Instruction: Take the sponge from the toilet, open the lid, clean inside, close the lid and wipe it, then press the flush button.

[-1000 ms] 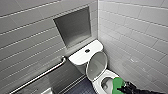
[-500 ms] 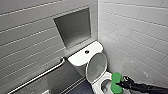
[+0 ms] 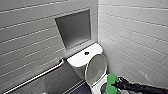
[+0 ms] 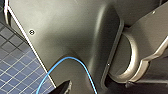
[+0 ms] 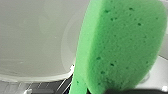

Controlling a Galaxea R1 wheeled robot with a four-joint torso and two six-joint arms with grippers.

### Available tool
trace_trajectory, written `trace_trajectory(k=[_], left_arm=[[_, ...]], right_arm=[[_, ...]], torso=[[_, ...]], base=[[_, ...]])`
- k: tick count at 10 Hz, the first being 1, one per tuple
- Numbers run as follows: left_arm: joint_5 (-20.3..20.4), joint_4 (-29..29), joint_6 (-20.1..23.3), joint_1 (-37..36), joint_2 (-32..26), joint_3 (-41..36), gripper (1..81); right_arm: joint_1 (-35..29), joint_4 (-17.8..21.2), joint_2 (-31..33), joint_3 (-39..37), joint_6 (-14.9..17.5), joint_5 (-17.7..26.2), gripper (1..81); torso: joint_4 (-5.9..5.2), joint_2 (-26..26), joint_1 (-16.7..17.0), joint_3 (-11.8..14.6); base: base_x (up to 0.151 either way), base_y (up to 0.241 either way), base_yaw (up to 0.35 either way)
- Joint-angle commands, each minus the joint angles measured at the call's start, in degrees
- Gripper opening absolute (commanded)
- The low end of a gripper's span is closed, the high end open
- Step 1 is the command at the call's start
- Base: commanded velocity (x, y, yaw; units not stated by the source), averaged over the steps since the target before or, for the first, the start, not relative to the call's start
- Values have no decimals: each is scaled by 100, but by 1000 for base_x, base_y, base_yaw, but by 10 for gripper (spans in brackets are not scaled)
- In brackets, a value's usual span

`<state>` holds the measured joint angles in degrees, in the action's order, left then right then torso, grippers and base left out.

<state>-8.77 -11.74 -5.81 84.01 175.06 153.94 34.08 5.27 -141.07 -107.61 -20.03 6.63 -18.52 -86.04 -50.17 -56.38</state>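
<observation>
**White toilet (image 3: 80, 60), lid (image 3: 96, 68) up: scrub inside**

Toilet at lower centre, lid leaning back on the tank. At lower right the sponge (image 3: 110, 82) hangs over the bowl, pinched tight by the right gripper (image 3: 116, 85). Press its broad face to the inner wall; sweep slowly.

Toilet (image 3: 80, 59) in a tiled corner: raised lid (image 3: 96, 68) blocks the tank's front, right wall (image 3: 140, 45) presses close (grab bar (image 3: 37, 76) lines the left), open bowl mouth occupied by the right gripper (image 3: 115, 85) clamping the sponge (image 3: 110, 82).
</observation>
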Motion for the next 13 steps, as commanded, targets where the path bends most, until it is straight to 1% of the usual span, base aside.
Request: trace_trajectory(k=[1, 2, 3, 4, 6, 8, 9, 10, 11, 12, 13], left_arm=[[-477, 67, 19, 16, -58, 30, 811], [-477, 75, 19, 24, -58, 22, 811], [-477, 75, 19, 16, -49, 22, 811], [-477, 75, 19, 16, -49, 22, 811], [-477, 75, 19, 16, -49, 22, 811], [-477, 75, 19, 24, -58, 22, 811], [-477, 75, 19, 24, -58, 22, 811], [-477, 75, 19, 24, -49, 22, 811], [-477, 75, 19, 15, -41, 13, 811], [-477, 75, 19, 24, -32, 22, 811], [-468, 75, 19, 24, -41, 14, 811]], right_arm=[[-819, 80, 120, 83, -10, 154, 10], [-863, 71, 103, 83, -10, 154, 10], [-898, 80, 60, 31, -10, 154, 10], [-916, 80, -3, -22, -10, 154, 10], [-995, 80, -134, -110, -10, 171, 10], [-1021, 89, -196, -146, -10, 198, 10], [-1021, 89, -196, -154, -10, 198, 10], [-1021, 89, -179, -163, -10, 207, 10], [-1039, 106, -161, -163, -10, 207, 10], [-1091, 107, -161, -154, -10, 207, 10], [-1170, 106, -152, -94, -10, 284, 10]], torso=[[0, -540, -350, -304], [0, -755, -481, -392], [0, -391, -245, -486], [0, -579, -356, -550], [0, -700, -418, -711], [0, -728, -431, -1048], [0, -1301, -800, -1236], [0, -1301, -802, -1277], [0, -1329, -824, -1053], [0, -868, -523, -1099], [0, -1045, -634, -1123]], base=[[0, 0, 0], [0, 0, 0], [0, 0, 0], [0, 0, 0], [0, 0, 0], [0, 0, 0], [0, 0, 0], [0, 0, 0], [0, 0, 0], [0, 0, 0], [0, 0, 0]])
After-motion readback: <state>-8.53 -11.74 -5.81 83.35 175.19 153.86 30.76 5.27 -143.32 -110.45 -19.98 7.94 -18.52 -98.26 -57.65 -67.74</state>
